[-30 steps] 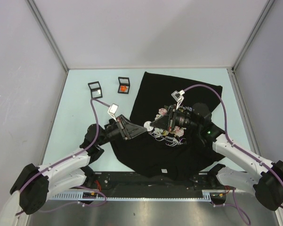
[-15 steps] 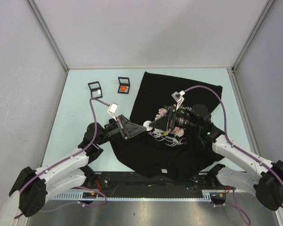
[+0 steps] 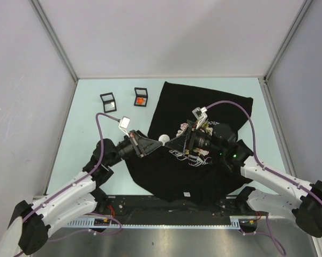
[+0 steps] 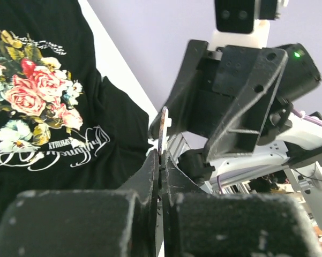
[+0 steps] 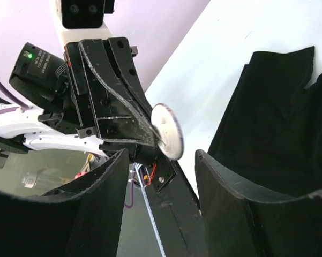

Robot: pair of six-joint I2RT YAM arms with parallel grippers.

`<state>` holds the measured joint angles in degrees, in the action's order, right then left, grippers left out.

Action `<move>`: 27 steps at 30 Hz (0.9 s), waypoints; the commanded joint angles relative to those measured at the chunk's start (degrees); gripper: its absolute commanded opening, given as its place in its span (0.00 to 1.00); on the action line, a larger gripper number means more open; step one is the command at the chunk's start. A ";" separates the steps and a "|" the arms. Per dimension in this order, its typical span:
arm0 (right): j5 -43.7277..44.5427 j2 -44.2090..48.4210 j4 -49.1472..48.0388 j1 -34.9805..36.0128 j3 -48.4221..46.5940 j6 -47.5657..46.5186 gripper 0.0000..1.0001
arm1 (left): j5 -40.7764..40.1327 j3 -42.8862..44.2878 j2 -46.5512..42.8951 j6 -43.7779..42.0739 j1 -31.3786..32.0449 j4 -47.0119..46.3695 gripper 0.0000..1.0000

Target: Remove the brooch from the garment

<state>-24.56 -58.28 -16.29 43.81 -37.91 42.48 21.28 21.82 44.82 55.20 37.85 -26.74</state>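
Near one garment (image 3: 203, 104), one brooch (image 3: 163, 138), two boxes (image 3: 109, 100)

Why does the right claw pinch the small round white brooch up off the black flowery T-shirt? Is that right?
No, the left claw pinches the small round white brooch up off the black flowery T-shirt; the right claw is open. The right wrist view shows it.
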 commanded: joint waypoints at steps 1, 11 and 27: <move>7.23 -0.16 -3.31 2.94 -0.14 -1.87 0.54 | -2.11 2.35 -1.66 -1.15 -0.32 1.87 0.00; 15.85 -2.27 -4.80 6.29 -0.15 -1.26 0.35 | -3.88 1.99 -3.95 -0.27 -0.23 3.89 0.00; 19.54 -4.38 -6.03 7.34 -0.14 1.11 0.35 | -4.05 1.91 -4.04 0.00 -0.14 4.24 0.00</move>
<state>-8.03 -62.33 -19.84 50.81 -37.91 42.68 17.26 21.87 41.63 55.42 37.85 -21.61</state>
